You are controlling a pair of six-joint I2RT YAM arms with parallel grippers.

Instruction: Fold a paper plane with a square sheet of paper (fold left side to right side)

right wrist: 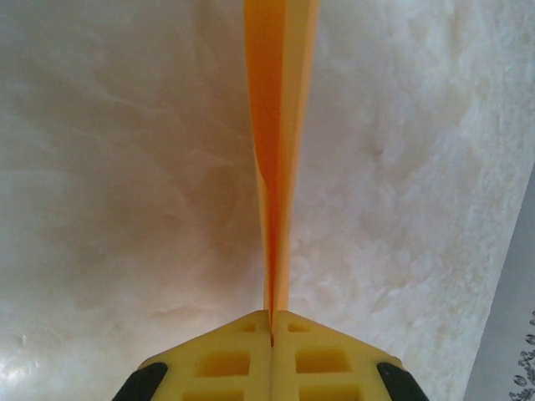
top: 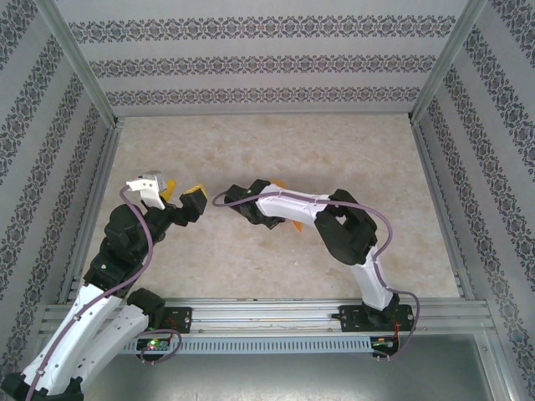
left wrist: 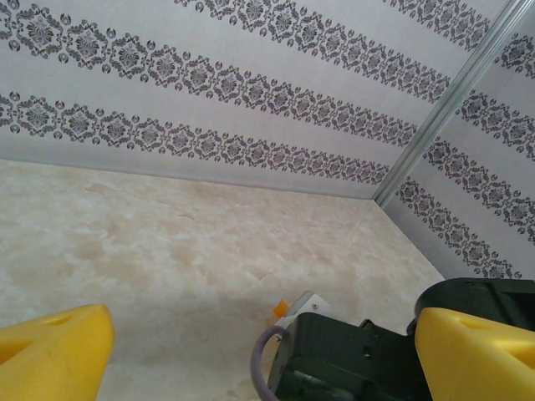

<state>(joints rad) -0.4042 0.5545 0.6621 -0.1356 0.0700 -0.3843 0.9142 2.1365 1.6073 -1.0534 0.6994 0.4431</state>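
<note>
Over to the right wrist view: the right end effector (right wrist: 272, 322) has its yellow fingers pressed tight together, pinching the square sheet of paper (right wrist: 280, 125) right at the seam. The sheet is folded down to a narrow orange strip, and we're looking at it nearly edge-on. Its long axis runs straight out from the fingertips to the top of that view, widening as it goes, so the free end points directly away from the end effector. The pale marbled desk (right wrist: 125, 167) lies behind it, and whether the paper touches the desk I cannot tell.

From the top camera, the right arm (top: 292, 205) reaches leftward across the middle of the desk (top: 334, 150). A small orange tip of the paper (top: 277, 183) pokes out at its far side.

Now the left end effector (top: 184, 192): spread wide and gripping nothing, just left of the right arm's wrist. In its own wrist view the two yellow fingers (left wrist: 50, 351) stand far apart at the bottom corners, with the right arm's dark housing between them.
</note>
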